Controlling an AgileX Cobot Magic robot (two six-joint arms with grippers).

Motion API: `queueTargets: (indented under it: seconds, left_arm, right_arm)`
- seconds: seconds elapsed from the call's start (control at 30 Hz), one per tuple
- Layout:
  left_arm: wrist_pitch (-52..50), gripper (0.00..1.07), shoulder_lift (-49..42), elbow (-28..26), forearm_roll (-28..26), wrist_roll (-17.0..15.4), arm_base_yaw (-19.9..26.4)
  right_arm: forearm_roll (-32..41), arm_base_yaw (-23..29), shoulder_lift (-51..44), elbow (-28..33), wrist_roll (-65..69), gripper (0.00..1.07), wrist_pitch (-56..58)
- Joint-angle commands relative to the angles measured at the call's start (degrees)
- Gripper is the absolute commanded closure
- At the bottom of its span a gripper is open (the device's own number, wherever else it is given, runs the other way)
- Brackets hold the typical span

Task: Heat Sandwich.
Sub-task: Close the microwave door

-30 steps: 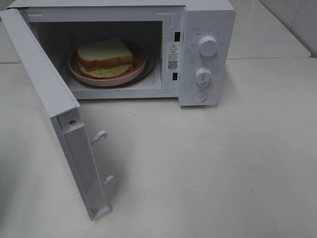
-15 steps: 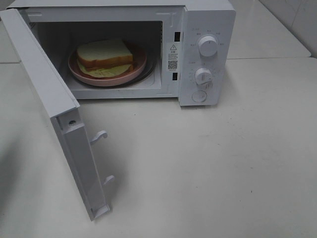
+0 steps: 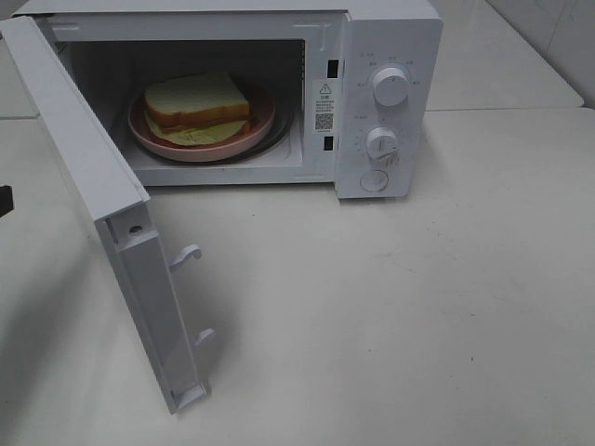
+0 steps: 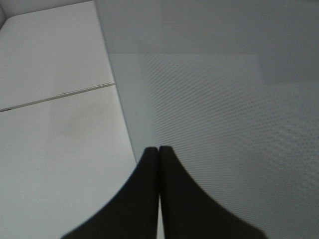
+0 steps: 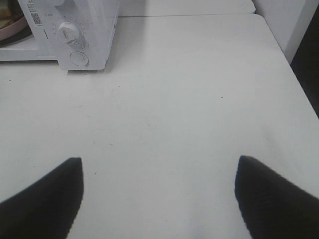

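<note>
The sandwich [image 3: 197, 100] lies on a round pink plate [image 3: 149, 137] inside the white microwave [image 3: 390, 37], whose door [image 3: 84, 158] swings wide open toward the front left. My left gripper [image 4: 159, 148] is shut on nothing, its tips close to the outer face of the door [image 4: 224, 124]; in the high view only a dark sliver of it [image 3: 4, 200] shows at the left edge. Over the bare table to the right of the microwave [image 5: 94, 25], my right gripper [image 5: 159, 159] is open and holds nothing. It is outside the high view.
Two knobs [image 3: 390, 85] [image 3: 382, 142] and a round button [image 3: 374, 180] sit on the microwave's right panel. Two latch hooks [image 3: 189, 253] stick out from the door's free edge. The white table [image 3: 418, 307] stretches in front and to the right.
A dark part of my left gripper has come into the high view at the left edge, on the outer side of the open door. The sandwich, the door and the right gripper have not moved.
</note>
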Motion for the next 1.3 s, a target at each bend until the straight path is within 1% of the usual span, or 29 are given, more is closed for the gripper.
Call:
queueTargets:
  seconds: [0.03,0.07,0.1,0.23,0.4,0.5,0.63,0.67,0.77,0.87,0.9,1.0,1.07,1.13,1.17,1.2,1.23,1.27,1.3]
  left_arm:
    - [-2.06,1.07,2.18,-1.2,0.0,-0.23,-2.46]
    - [-2.75,1.07,3.32,-1.78,0.0,-0.23,-3.9]
    - [-2.75,1.07,3.32,-1.78,0.0,-0.23,-3.9]
    - [-3.5,1.07,5.96,-3.67,-0.46,-0.23,-6.59]
    - [-3.67,1.07,7.62,-5.27,-0.69,-0.34,-8.54]
    - [-3.61,1.07,9.4,-7.28,-0.69,-0.34,-10.6]
    - [-3.61,1.07,10.37,-8.71,-1.6,-0.34,-11.86]
    - [-3.61,1.07,11.06,-9.74,-3.27,-0.34,-12.78]
    - [-3.61,1.07,11.86,-10.89,-5.04,-0.34,-13.64]
    - [-3.61,1.07,13.87,-13.24,-9.0,-0.17,-15.76]
    - [-3.61,1.07,13.87,-13.24,-9.0,-0.17,-15.76]
    - [-3.55,1.07,16.44,-16.56,-10.83,-0.11,-18.33]
    - [-3.55,1.07,16.96,-17.3,-11.34,0.06,-18.91]
    - [-3.55,1.07,18.85,-19.82,-13.35,0.23,-21.14]
    - [-3.55,1.07,19.54,-20.74,-14.44,0.23,-21.83]
    - [-3.55,1.07,19.54,-20.74,-14.44,0.23,-21.83]
    - [-3.55,1.07,20.11,-21.43,-15.41,0.23,-22.4]
    - [-3.55,1.07,21.31,-23.09,-17.99,0.52,-23.66]
    - [-3.55,1.07,21.89,-23.84,-18.85,1.26,-24.24]
  right_arm:
    - [0.11,-0.29,-1.55,0.23,-0.4,0.31,-0.69]
    - [0.11,-0.29,-1.55,0.23,-0.4,0.31,-0.69]
    - [0.11,-0.29,-1.55,0.23,-0.4,0.31,-0.69]
    - [0.11,-0.29,-1.55,0.23,-0.4,0.31,-0.69]
    - [0.11,-0.29,-1.55,0.23,-0.4,0.31,-0.69]
    - [0.11,-0.29,-1.55,0.23,-0.4,0.31,-0.69]
    - [0.11,-0.29,-1.55,0.23,-0.34,0.31,-0.69]
    - [0.0,-0.29,-1.55,0.23,-0.17,0.31,-0.69]
    - [0.0,-0.29,-1.55,0.23,-0.17,0.31,-0.69]
    - [0.0,-0.29,-1.55,0.23,-0.17,0.31,-0.69]
    - [0.0,-0.29,-1.55,0.23,-0.17,0.31,-0.69]
    - [0.0,-0.29,-1.55,0.23,-0.17,0.31,-0.69]
    - [0.0,-0.29,-1.55,0.23,-0.17,0.31,-0.69]
    - [0.0,-0.29,-1.55,0.23,-0.23,0.31,-0.69]
    - [0.0,-0.29,-1.55,0.23,-0.23,0.32,-0.69]
    - [0.0,-0.29,-1.55,0.23,-0.23,0.32,-0.69]
    - [0.0,-0.29,-1.55,0.23,-0.23,0.32,-0.69]
    - [0.0,-0.29,-1.55,0.23,-0.23,0.32,-0.69]
    - [0.0,-0.29,-1.55,0.23,-0.23,0.32,-0.69]
